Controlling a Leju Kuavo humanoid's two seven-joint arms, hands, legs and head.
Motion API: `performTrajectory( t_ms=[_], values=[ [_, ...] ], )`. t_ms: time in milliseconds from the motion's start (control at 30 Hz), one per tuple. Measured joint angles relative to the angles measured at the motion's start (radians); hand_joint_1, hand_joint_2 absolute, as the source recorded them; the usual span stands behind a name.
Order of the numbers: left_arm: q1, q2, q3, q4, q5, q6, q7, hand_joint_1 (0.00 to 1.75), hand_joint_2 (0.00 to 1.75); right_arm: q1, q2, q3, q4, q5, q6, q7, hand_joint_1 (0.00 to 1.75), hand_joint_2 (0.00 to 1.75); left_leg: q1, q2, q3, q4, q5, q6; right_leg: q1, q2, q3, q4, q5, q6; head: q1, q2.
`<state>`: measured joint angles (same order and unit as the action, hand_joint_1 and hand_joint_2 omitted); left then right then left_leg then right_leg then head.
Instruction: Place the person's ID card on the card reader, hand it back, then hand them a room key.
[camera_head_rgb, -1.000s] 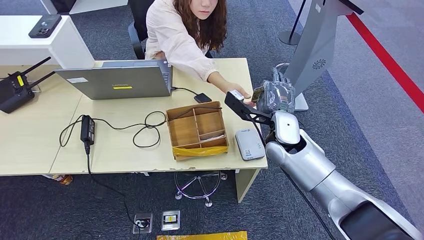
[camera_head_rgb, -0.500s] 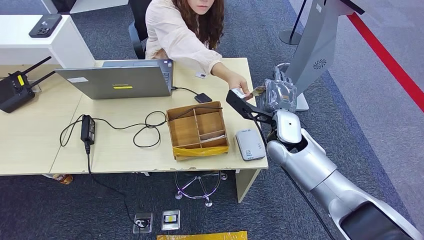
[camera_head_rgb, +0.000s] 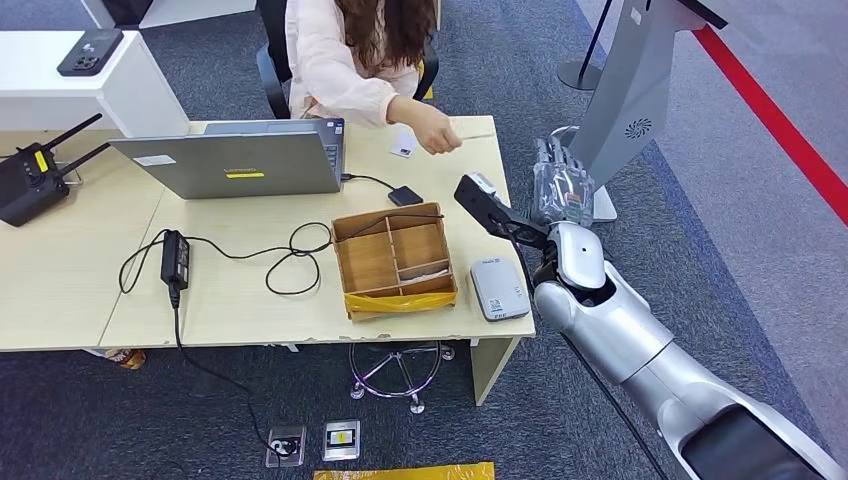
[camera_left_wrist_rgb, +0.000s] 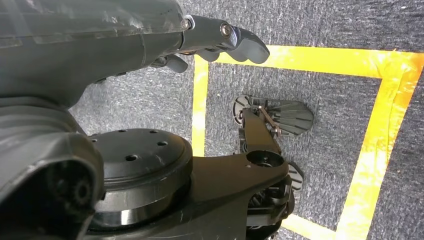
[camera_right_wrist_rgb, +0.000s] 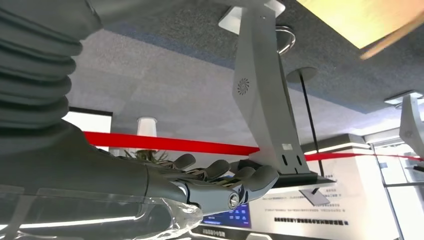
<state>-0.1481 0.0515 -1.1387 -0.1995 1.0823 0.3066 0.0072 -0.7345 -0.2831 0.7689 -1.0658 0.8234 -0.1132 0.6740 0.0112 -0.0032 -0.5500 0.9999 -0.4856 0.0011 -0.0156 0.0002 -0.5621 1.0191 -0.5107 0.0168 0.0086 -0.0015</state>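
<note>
Holding nothing, the right hand is hovering beside the desk's right edge with its fingers stretched out and apart, while the left hand is hanging over the carpet with fingers loosely extended and nothing between them. One person is sitting behind the desk, their hand pinching one ID card, which is showing as a thin strip with its long axis running across the desk toward the robot's right. One grey card reader is lying at the near right corner, beside one wooden divided tray. One laptop is standing open; its label writing is too small to read
</note>
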Motion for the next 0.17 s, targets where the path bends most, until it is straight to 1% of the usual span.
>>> performTrajectory(
  t_ms=[167],
  values=[
    [-0.001, 0.0, 0.0, 0.0, 0.0, 0.0, 0.0, 0.0, 0.0, -0.006, -0.001, 0.003, 0.0, -0.015, -0.022, 0.004, 0.0, 0.0, 0.0, 0.0, 0.0, 0.0, 0.0, 0.0, 0.0, 0.0, 0.0, 0.0, 0.0, 0.0, 0.0, 0.0]
  ],
)
